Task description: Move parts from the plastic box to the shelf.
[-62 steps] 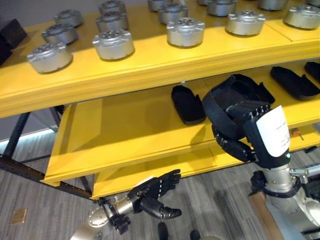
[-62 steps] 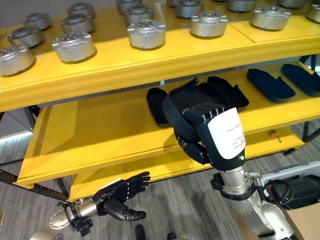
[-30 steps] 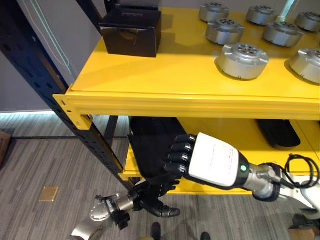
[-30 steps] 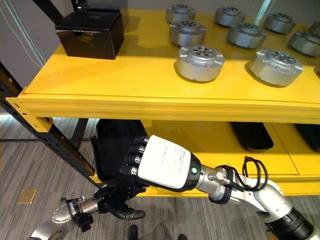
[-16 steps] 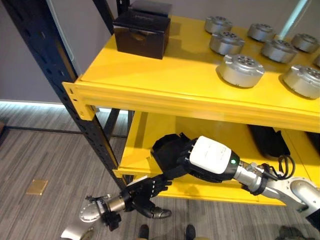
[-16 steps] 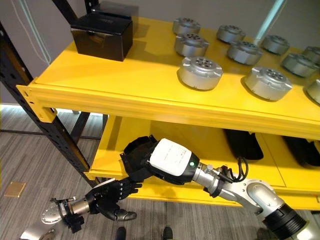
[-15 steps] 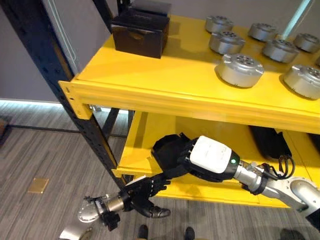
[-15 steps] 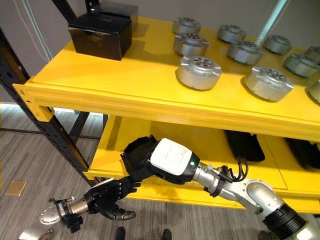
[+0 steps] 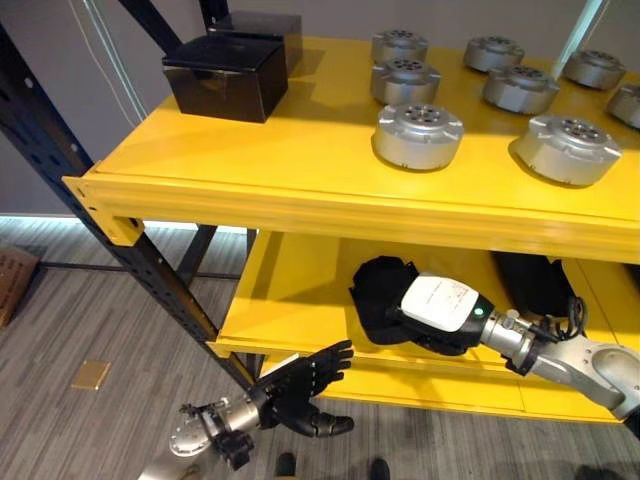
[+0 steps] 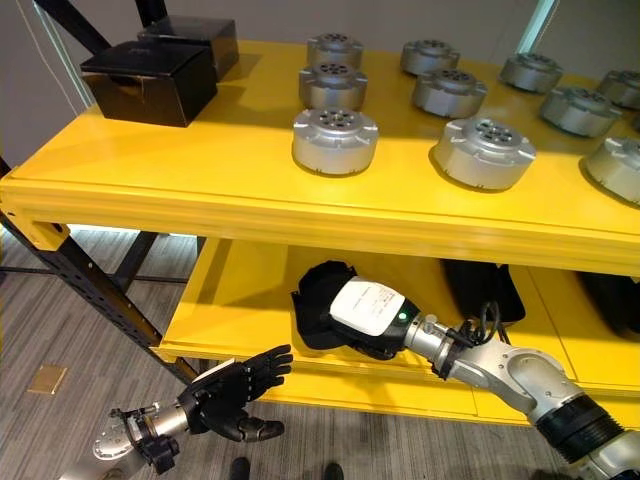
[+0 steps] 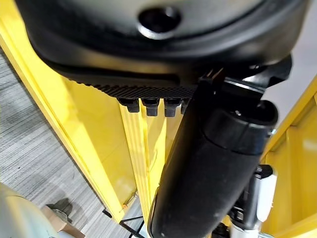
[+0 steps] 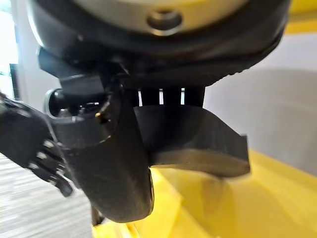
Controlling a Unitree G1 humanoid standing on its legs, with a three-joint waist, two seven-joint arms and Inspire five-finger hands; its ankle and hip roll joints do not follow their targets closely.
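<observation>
The black part (image 9: 385, 300) is now held over the lower shelf (image 9: 300, 290), near its front edge and towards the left end; half a second ago it was carried just in front of that edge. The right hand (image 9: 440, 310) is kept curled round the part, which shows past the thumb in the right wrist view. Setting the part down and release are judged the remaining steps. The left hand (image 9: 300, 385) is held open and empty below the shelf front.
</observation>
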